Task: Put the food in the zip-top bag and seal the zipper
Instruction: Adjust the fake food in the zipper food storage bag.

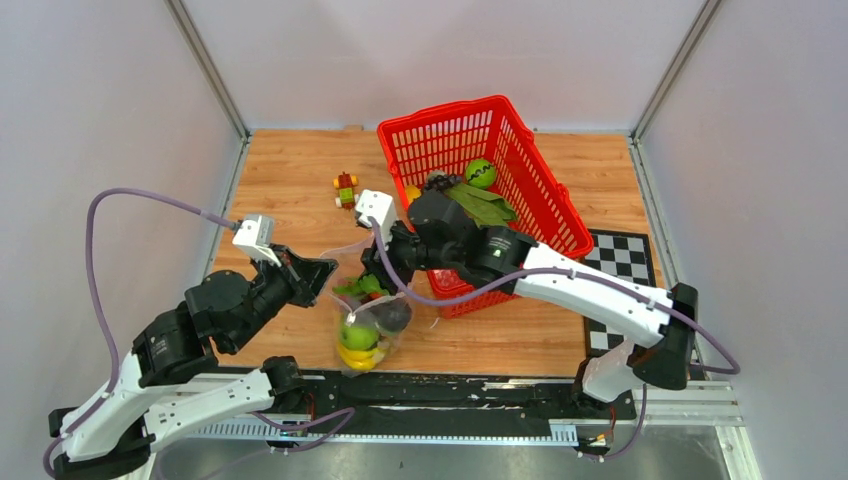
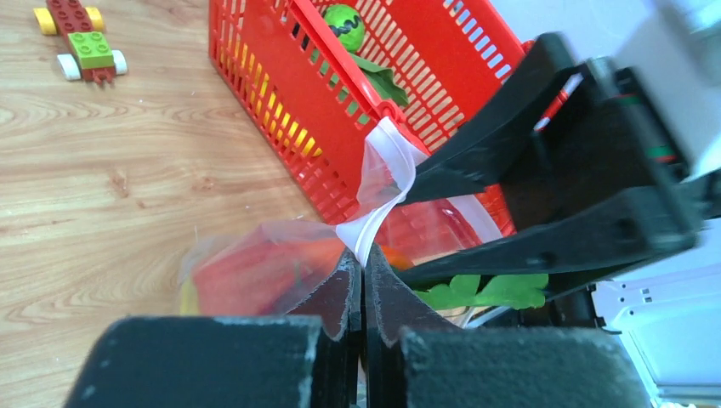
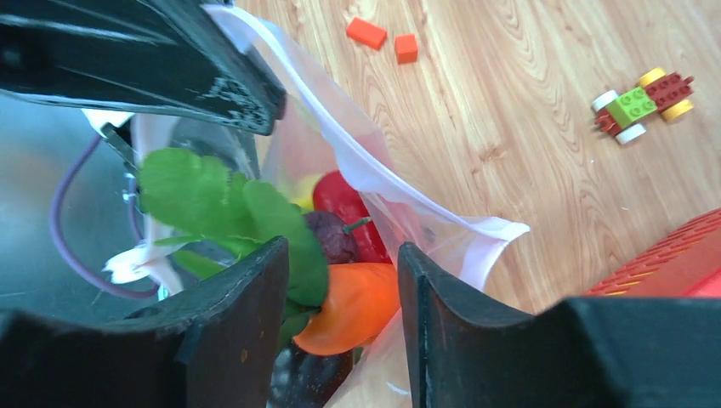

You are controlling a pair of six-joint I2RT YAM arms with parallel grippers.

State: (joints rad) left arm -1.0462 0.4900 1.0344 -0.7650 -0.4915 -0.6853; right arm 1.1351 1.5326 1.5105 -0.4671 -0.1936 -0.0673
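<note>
Zip-top bag (image 1: 368, 325): near front of table (image 1: 290, 170), holding food (image 3: 357, 306). Soft, slippery film (probably light); best taken at the rim. Left gripper (image 2: 363, 265) pinches that rim; right gripper (image 3: 342, 252) spread over mouth.

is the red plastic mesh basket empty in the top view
No, a round green toy fruit and a green leafy toy piece lie inside the red plastic mesh basket.

Top external camera high behind the arm bases, looking down on the whole table (image 1: 290, 170), left wrist camera close to the zip-top bag (image 2: 387, 183), facing the red basket (image 2: 281, 93), right wrist camera close over the bag's mouth, all three sharing the toy block car (image 2: 85, 47).
</note>
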